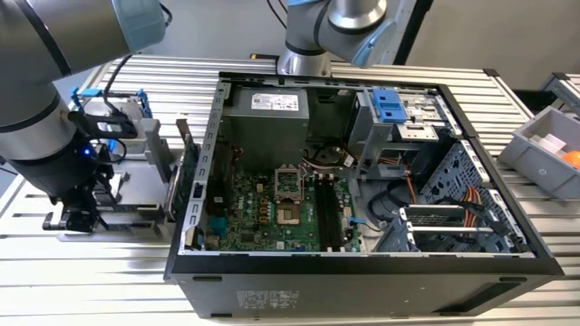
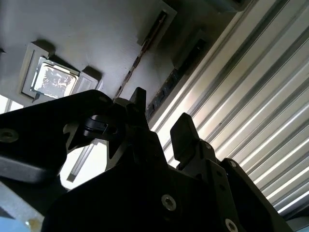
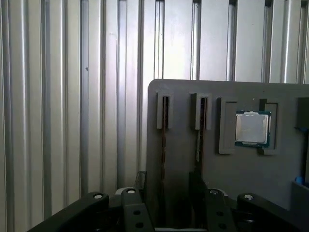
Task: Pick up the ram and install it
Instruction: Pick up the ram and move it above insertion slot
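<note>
Tool (image 3: pixel 171 212) near ram (image 3: pixel 164 126) — edgewise, lying level

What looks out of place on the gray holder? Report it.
Nothing stands out: the ram sticks stand straight in the slots of the gray holder, and the chip lies flat in its recess.

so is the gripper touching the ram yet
Not yet: in the second wrist view the gripper sits by the ram, but its open fingers are clear of it.

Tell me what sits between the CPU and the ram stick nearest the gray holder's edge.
In the first wrist view, a second ram stick stands on edge in its own slot, between the CPU and the edge-side ram stick.
</note>
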### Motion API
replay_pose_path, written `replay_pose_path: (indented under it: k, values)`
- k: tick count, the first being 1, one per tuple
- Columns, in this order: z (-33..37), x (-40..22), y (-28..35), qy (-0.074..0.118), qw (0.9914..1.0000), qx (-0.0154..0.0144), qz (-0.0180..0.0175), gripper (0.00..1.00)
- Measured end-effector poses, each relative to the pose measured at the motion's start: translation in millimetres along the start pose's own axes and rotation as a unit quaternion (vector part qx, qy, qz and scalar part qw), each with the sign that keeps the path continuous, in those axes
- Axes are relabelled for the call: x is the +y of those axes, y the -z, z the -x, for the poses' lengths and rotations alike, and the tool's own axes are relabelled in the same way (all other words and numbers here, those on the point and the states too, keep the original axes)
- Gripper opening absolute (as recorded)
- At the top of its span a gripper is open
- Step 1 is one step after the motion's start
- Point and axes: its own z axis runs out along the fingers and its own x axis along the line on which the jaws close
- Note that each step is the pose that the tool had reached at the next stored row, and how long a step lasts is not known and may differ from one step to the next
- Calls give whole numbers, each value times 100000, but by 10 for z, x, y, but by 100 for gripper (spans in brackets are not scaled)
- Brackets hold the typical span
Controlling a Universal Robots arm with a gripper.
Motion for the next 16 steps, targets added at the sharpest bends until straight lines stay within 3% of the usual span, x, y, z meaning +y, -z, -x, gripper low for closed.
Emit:
replay_pose_path:
  k: [16]
  values:
    - [-1, -19, -167, -16, 100000, 0, 18, 100]
